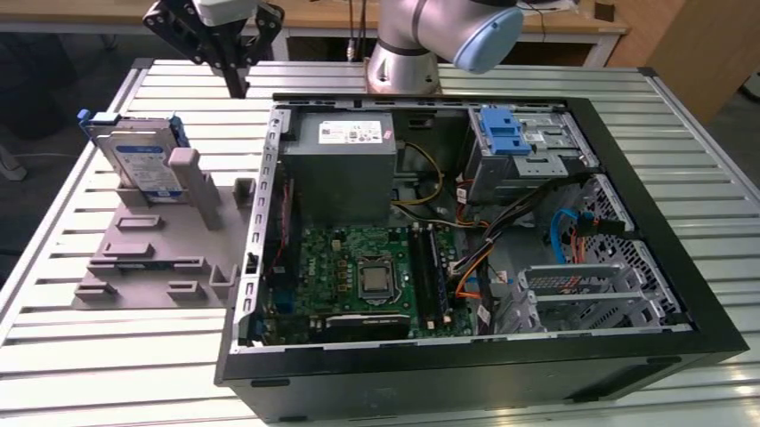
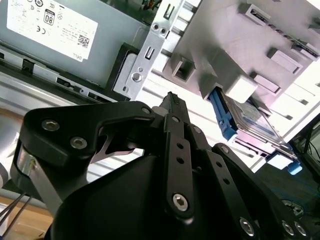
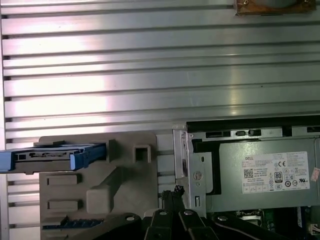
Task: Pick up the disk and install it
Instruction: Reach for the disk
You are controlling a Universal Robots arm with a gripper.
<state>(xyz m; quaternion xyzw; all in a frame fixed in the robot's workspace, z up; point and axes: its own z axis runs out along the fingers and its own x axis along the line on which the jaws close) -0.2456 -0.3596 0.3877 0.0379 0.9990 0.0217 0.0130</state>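
Gripper [image 1: 238, 87] jaws pressed together, holding nothing. It hovers over the slatted table [image 1: 665, 116] by the far corner of the open computer case [image 1: 665, 267], on the exterior view's left. Disk [image 1: 141, 160] stands on edge in the grey stand [image 1: 155, 258] left of the case, nearer than the gripper, not touching it.

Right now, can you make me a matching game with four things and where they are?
1. silver metal disk in a blue plastic bracket
2. grey metal box with white sticker
3. green circuit board
4. black gripper

A. above the slatted metal table, shut
B. lying flat inside the black case
C. standing on edge in the grey stand
D. in the case corner nearest the gripper

Pairs: 1-C, 2-D, 3-B, 4-A
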